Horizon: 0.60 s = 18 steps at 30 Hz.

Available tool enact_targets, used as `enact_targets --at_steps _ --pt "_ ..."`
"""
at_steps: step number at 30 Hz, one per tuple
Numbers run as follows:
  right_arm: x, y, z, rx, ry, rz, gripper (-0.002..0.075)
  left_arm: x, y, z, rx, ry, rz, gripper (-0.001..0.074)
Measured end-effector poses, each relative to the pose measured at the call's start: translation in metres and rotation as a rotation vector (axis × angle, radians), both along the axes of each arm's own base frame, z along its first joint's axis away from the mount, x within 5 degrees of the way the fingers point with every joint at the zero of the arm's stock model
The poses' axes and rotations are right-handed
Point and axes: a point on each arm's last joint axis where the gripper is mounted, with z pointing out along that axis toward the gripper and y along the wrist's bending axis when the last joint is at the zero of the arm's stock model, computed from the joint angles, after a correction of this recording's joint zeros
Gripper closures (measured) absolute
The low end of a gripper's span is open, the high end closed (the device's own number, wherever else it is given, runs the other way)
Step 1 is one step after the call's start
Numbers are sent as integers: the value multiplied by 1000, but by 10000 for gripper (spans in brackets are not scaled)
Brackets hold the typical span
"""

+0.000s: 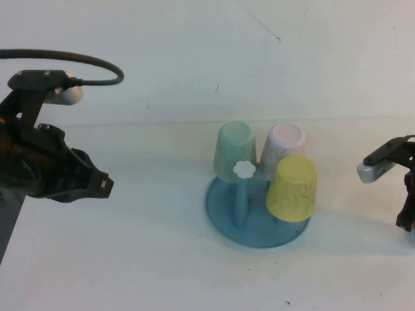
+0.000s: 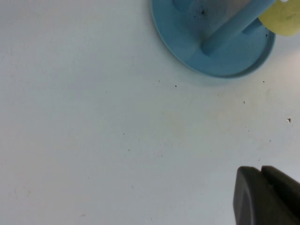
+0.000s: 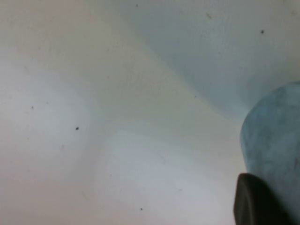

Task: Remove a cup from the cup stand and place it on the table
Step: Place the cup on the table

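The cup stand (image 1: 258, 210) is a round blue dish with upright pegs, in the middle of the table (image 1: 130, 259). It holds a mint green cup (image 1: 234, 150), a pink cup (image 1: 283, 148) and a yellow cup (image 1: 292, 188). One front peg with a white flower knob (image 1: 243, 170) is bare. My right gripper (image 1: 407, 217) hangs low at the far right edge, shut on the light blue cup (image 3: 274, 136), whose sliver shows in the high view (image 1: 410, 236). One dark finger (image 3: 253, 201) presses against its side. My left gripper (image 1: 104, 186) hovers at the left, shut and empty.
In the left wrist view the stand's base (image 2: 220, 65), a peg (image 2: 234, 28) and a bit of the yellow cup (image 2: 283, 18) lie beyond my shut left fingers (image 2: 248, 192). White table with small dark specks surrounds the stand. A black cable (image 1: 84, 61) loops at the back left.
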Motion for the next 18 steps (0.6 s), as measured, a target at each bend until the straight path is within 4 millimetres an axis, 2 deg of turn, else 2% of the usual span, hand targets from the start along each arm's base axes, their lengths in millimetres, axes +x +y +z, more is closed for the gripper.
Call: enact_targets --at_steps 3,8,10,15,18 --pt "2 1 0 7 -22 0 658 0 0 0 0 0 0 736" --pt "4 4 -1 39 -40 -12 466 -1 0 0 0 6 -4 736" --pt "5 4 3 41 -38 -14 423 -1 0 0 5 7 -5 736" --pt "8 5 24 57 -87 -23 405 -1 3 -2 45 3 -9 736" --pt "-2 5 56 89 -167 -37 414 -1 4 -3 57 2 -10 736"
